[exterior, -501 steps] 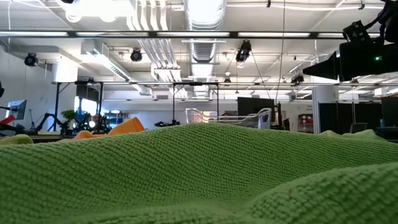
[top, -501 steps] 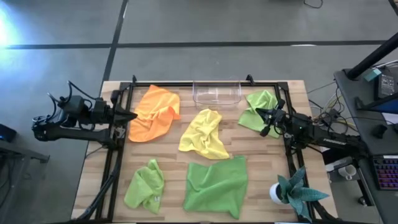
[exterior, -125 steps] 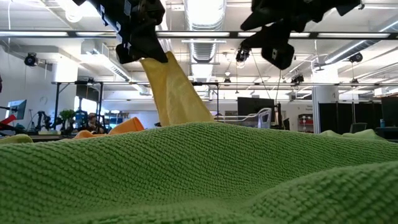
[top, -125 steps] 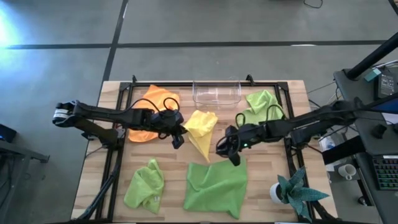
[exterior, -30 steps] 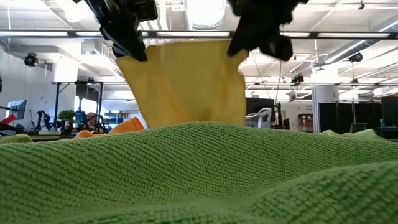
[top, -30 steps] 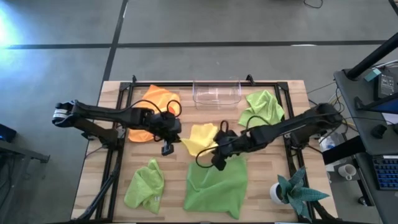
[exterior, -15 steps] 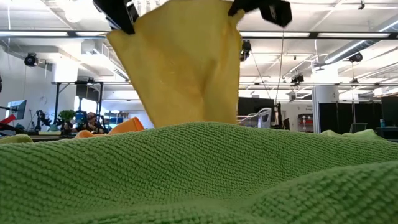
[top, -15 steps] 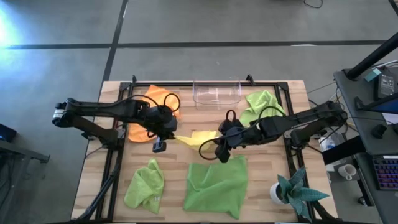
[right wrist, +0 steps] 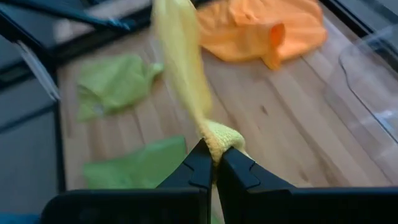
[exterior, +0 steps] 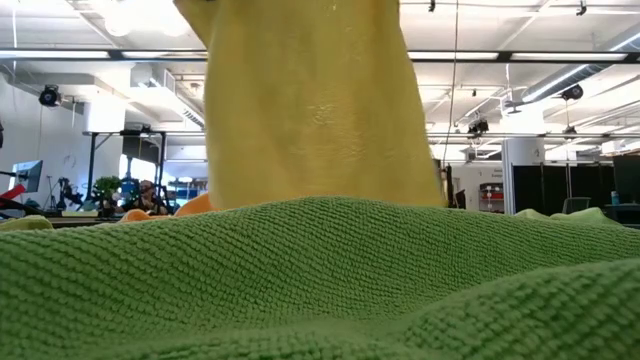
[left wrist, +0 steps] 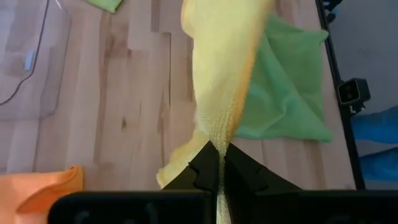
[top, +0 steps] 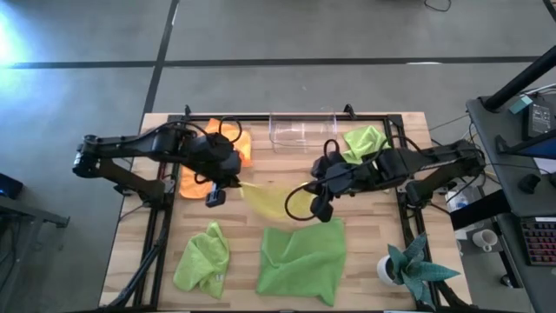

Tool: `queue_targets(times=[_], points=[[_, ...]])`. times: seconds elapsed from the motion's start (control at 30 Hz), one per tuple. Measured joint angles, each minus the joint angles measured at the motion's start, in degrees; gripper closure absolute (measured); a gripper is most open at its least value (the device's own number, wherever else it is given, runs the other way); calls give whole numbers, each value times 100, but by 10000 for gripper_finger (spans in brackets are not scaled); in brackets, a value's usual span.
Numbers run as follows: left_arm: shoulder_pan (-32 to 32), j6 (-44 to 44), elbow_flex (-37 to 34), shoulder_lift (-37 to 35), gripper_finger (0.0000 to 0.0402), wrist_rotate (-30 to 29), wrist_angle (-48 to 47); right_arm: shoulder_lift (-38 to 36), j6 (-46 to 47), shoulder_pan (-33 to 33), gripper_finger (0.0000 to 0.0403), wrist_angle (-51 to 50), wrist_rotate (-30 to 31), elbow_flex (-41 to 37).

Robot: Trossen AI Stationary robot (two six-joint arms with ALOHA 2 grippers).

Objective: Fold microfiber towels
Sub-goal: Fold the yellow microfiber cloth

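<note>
Left gripper (top: 228, 181) and right gripper (top: 318, 193) each clamped on yellow towel (top: 265, 198) above mid-table, orange towel (top: 228, 144) and clear bin (top: 301, 130) behind; low view, yellow towel (exterior: 310, 105) hanging behind green towel (exterior: 320, 290); wrist views, fingers (left wrist: 205, 169) pinching its edge.

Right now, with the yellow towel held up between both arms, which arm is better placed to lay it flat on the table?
Neither alone. The left tool and right tool are each shut on a corner of the yellow towel, so they should lower it together.
</note>
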Motion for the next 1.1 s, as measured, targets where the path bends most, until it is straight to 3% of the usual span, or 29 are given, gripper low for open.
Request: queue_targets(times=[0.2, 0.37, 0.7, 0.97, 1.1], points=[[0, -33, 20, 0, 402, -2, -158, 1, 59, -9, 394, -241, -44, -76], [0, -37, -65, 196, 402, -33, -240, 9, 39, -17, 394, -265, 422, -207], [7, 3, 220, 767, 402, -310, -287, 9, 49, -25, 394, -568, 702, -207], [9, 283, 705, 1080, 402, -1002, -533, 9, -26, -109, 394, -850, 703, -207], [49, 308, 933, 1195, 402, -1043, -547, 9, -154, -242, 394, -867, 760, -207]])
